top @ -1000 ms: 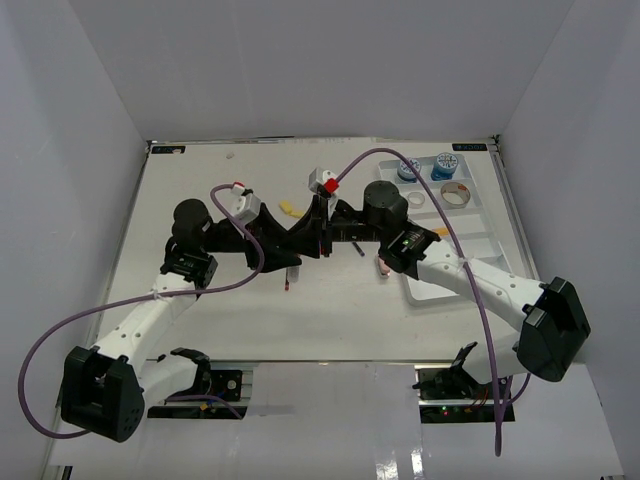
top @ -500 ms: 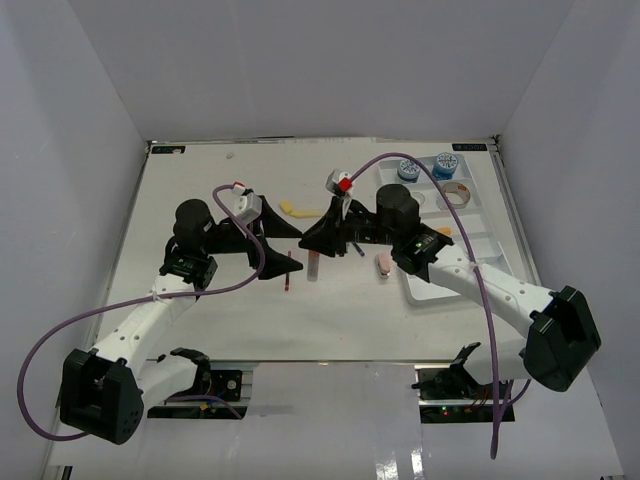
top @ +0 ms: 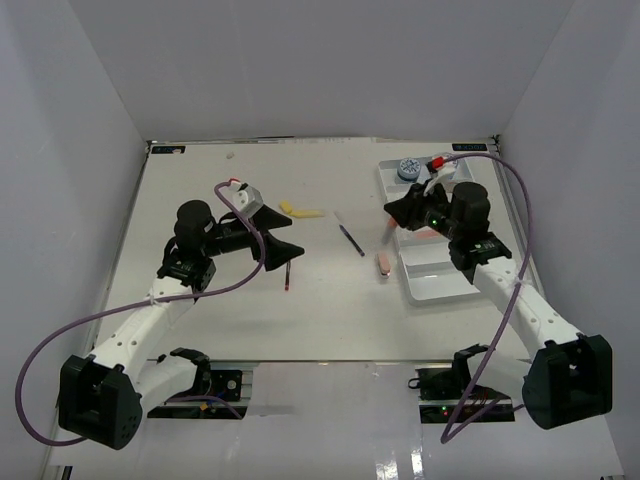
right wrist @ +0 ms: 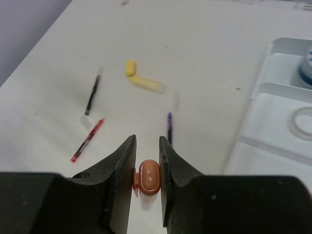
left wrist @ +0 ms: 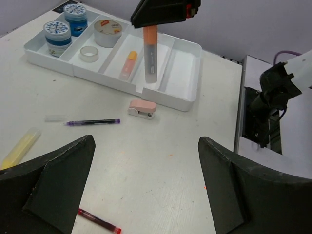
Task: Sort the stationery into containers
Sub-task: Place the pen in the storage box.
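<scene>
My right gripper (top: 394, 214) is shut on an orange marker (right wrist: 149, 176) and holds it upright above the near-left edge of the white divided tray (top: 440, 285); the left wrist view shows the marker (left wrist: 150, 51) hanging over a tray compartment. My left gripper (top: 287, 250) is open and empty above the table, near a red pen (top: 287, 279). A purple pen (top: 350, 239), a pink mini stapler (top: 383, 263) and yellow pieces (top: 301, 210) lie loose on the table. The tray (left wrist: 187, 80) holds two blue-white tubs (left wrist: 57, 35), two tape rolls (left wrist: 108, 27) and an orange-yellow piece (left wrist: 128, 63).
A black pen (right wrist: 92, 93) lies beyond the red pen (right wrist: 87, 139) in the right wrist view. White walls enclose the table on three sides. The right arm's cable loops over the tray's far end.
My right arm has swung right, from the table's middle to the tray, carrying the orange marker. My left gripper has opened wider, shifting only slightly.
</scene>
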Controlling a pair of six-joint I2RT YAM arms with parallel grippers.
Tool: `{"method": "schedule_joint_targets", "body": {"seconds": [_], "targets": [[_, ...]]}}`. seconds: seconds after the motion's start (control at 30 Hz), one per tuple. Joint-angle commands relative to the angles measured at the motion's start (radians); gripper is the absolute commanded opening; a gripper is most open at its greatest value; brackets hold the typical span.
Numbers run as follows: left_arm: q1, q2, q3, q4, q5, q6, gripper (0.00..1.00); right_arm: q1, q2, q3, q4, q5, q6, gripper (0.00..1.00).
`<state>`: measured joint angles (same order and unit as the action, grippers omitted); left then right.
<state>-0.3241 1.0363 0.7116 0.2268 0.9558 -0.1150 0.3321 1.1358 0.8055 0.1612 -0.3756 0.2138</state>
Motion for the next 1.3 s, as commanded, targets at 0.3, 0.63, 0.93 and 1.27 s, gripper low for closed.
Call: {"method": "schedule_joint_targets", "body": {"seconds": [0.3, 0.63, 0.93, 1.27], "targets": [[-0.004, 0.01, 0.037, -0.135, -0.535, -0.014, 0.98, -0.393, 0.054, -0.068, 0.092, -0.006, 0.156, 0.08], [-0.004, 0.008, 0.034, -0.13, -0.572, -0.02, 0.98, -0.458, 0.281, -0.071, 0.349, -0.052, 0.21, 0.08], [-0.003, 0.022, 0.037, -0.141, -0.583, -0.023, 0.98, -0.462, 0.484, -0.066, 0.515, -0.078, 0.257, 0.08], [-0.003, 0.042, 0.042, -0.138, -0.558, -0.034, 0.98, -0.464, 0.512, -0.085, 0.497, -0.014, 0.216, 0.55]]}}
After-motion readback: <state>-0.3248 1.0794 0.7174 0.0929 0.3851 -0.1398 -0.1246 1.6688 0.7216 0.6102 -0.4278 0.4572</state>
